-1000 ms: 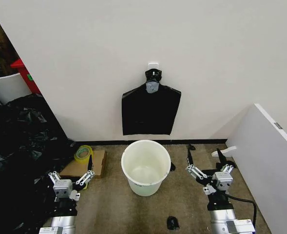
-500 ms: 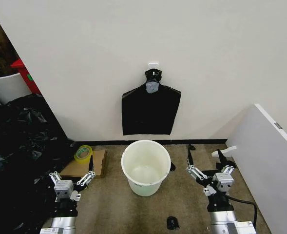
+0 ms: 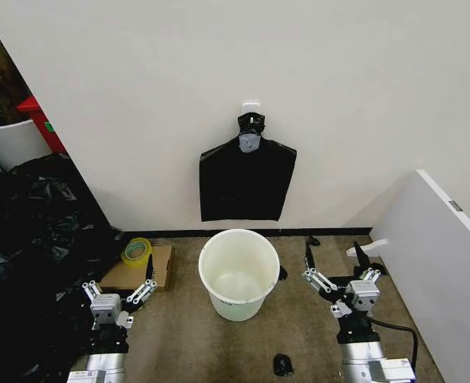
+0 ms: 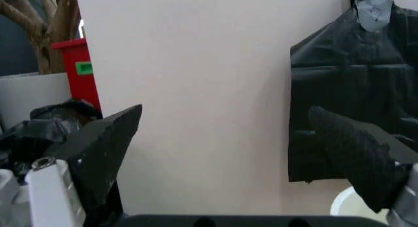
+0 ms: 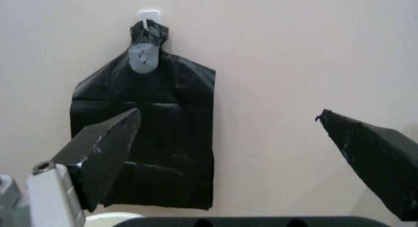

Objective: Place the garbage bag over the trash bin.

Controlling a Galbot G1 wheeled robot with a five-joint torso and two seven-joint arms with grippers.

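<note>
Garbage bag (image 3: pixel 247 179) hangs flat against the white wall (image 3: pixel 219 72) from a small white hook (image 3: pixel 250 106), directly above and behind the trash bin (image 3: pixel 238 274). No writing on the bag can be read; a small dark mark on the bin's front is too small to make out.

At far left lies a heap of black plastic sheeting (image 3: pixel 27 239), then a roll of yellow tape (image 3: pixel 136 250) on a piece of cardboard (image 3: pixel 139 271). The left gripper (image 3: pixel 119 290) points forward high over the floor, left of the bin and well apart from it, jaws spread wide and holding nothing. In its wrist view the bag (image 4: pixel 353 90) hangs ahead on the wall.

The bin stands upright on the brown floor (image 3: pixel 179 335), between the two grippers.

The right gripper (image 3: pixel 333 267) sits right of the bin, likewise pointing forward, fingers wide apart and empty, about level with the bag (image 5: pixel 147 134). A white panel (image 3: pixel 442 263) stands at far right.
</note>
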